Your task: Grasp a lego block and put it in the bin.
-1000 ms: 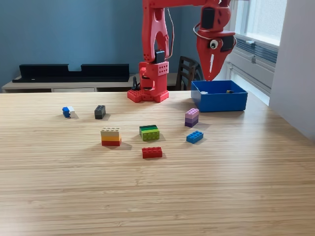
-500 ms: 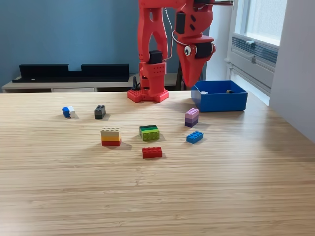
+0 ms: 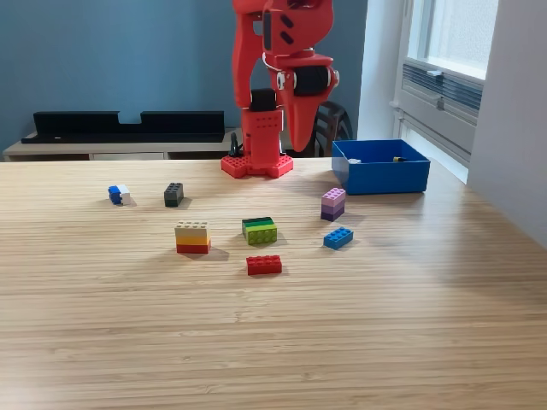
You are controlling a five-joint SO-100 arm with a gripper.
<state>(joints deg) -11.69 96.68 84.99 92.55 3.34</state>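
Left to right across the tabletop (image 3: 102,342): loose lego blocks, the nearest red block (image 3: 264,265) light, rigid, best pinched across its long sides. The claw (image 3: 301,128) hangs empty, seemingly pressed together. The bin (image 3: 380,167) sits far right.

bin (image 3: 381,175) at table's (image 3: 273,342) far right in exterior view, blocks (image 3: 264,265) left
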